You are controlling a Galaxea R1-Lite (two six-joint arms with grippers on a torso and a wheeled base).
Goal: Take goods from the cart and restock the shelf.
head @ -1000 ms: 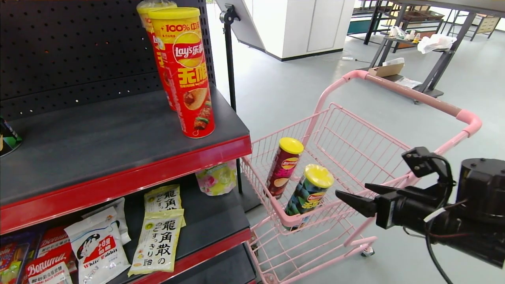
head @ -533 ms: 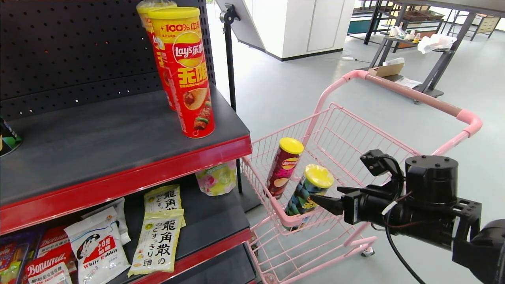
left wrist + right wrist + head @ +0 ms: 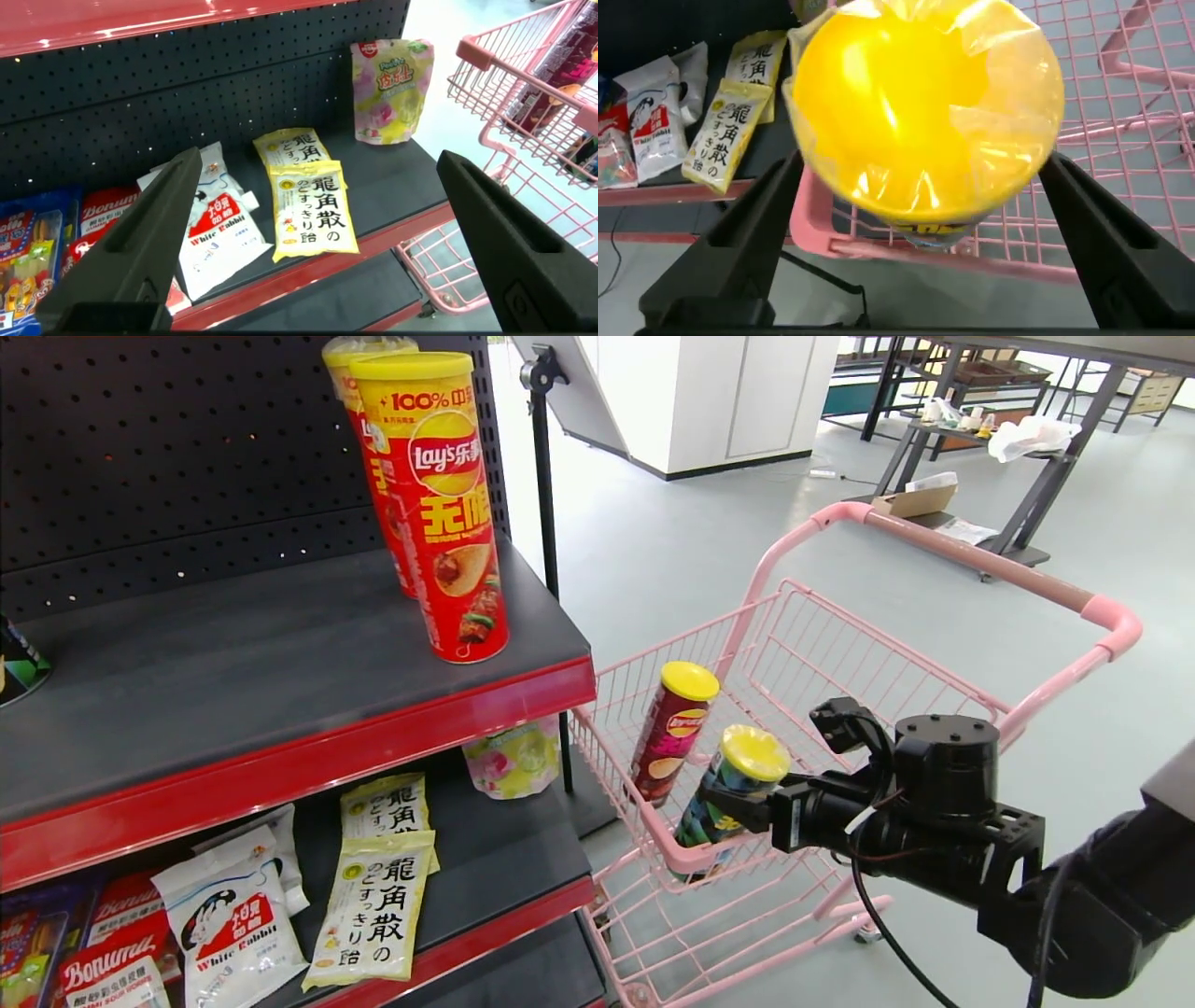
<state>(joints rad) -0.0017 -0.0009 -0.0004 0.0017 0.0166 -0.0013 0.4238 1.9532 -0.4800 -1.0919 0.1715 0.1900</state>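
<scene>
Green can (image 3: 738, 765) in the pink cart (image 3: 934, 546), set between the right gripper's (image 3: 733, 795) spread fingers, red can (image 3: 672, 733) leaned just beside, left gripper (image 3: 318, 159) spread wide, nothing held.

A shop setting — a pegboard-backed shelf (image 3: 233, 653) stocked with snack packets (image 3: 373, 896), a pink shopping cart (image 3: 971, 555) beside it.

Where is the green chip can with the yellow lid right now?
Head view, robot's right: the green can leans in the pink cart's near corner beside the dark red can, its lid between the open fingers of the right gripper.
</scene>
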